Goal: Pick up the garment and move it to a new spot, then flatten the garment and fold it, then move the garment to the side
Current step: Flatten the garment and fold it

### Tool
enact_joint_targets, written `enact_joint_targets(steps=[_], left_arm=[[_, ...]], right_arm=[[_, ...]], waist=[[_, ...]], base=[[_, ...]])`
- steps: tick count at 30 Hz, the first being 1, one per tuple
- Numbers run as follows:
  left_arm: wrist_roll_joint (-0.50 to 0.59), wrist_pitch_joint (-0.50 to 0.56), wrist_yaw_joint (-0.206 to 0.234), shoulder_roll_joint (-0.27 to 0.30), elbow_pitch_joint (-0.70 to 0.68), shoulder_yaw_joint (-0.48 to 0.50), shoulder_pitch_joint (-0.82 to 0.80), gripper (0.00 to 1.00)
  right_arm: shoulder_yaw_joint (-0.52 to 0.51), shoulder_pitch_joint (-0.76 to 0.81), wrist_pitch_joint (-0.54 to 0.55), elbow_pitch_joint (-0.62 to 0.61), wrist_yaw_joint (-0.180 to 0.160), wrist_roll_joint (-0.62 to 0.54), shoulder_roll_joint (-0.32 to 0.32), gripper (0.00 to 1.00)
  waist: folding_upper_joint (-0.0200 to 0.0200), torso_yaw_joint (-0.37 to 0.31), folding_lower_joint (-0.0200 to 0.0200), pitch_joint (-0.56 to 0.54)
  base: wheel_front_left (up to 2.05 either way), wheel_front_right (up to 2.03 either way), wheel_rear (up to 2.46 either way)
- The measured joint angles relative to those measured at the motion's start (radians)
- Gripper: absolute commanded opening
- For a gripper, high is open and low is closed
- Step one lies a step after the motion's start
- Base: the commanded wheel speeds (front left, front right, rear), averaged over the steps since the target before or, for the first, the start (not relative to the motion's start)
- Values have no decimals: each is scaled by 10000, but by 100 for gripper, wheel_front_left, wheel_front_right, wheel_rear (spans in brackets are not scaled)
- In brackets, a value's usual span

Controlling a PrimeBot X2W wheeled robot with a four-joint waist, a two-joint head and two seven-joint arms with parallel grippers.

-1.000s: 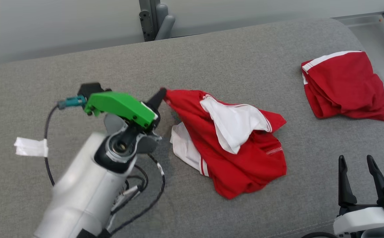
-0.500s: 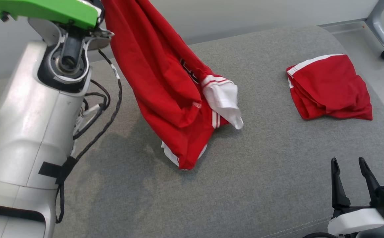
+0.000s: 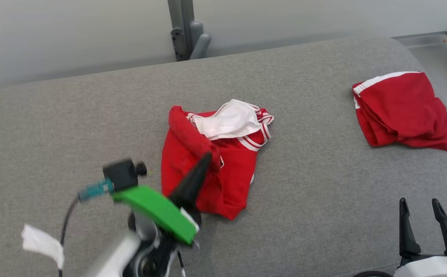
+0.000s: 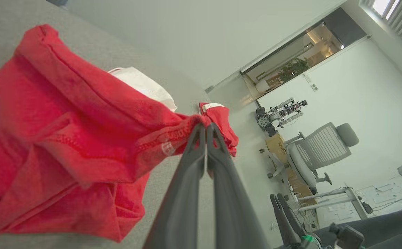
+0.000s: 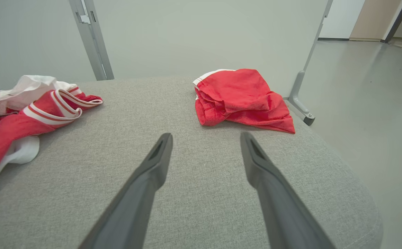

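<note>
Nearest, at the lower right, the right pincer (image 3: 419, 201) hovers low over the grey padded worktop (image 3: 323, 173), its two dark fingers apart and nothing between them. At the lower left, the left pincer (image 3: 206, 157) rises from under its green housing (image 3: 158, 209), fingers pressed together and clamped on a raised red fold of the garment (image 3: 235, 169). The left wrist view shows that hem pinched at the fingertips. The garment is a crumpled red jersey with white trim; it lies near the middle of the worktop, with a white part bunched at its far side. Well apart, at the far right, lies a folded red cloth (image 3: 400, 107). Behind the worktop stands a grey metal post (image 3: 183, 29).
</note>
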Motion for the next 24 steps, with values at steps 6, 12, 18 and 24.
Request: enact_joint_targets(steps=[6,12,18,24], left_arm=[[-284,-502,485,-334,-123,-1030,2917,0],[56,-999,468,-700,1668,-1615,3627,0],[1262,-1764,700,-732,3507,-1925,3641,0],[1325,-2067,537,-857,3519,-458,3661,0]], right_arm=[[86,3,0,0,0,-92,-2,100],[209,9,0,109,0,-155,-13,100],[314,51,0,199,0,-169,-8,100],[278,120,0,155,0,-163,-10,100]], waist=[[0,653,0,45],[0,1319,0,35],[0,1780,0,-90],[0,2006,0,-176]], base=[[0,0,0],[0,0,0],[0,0,0],[0,0,0]])
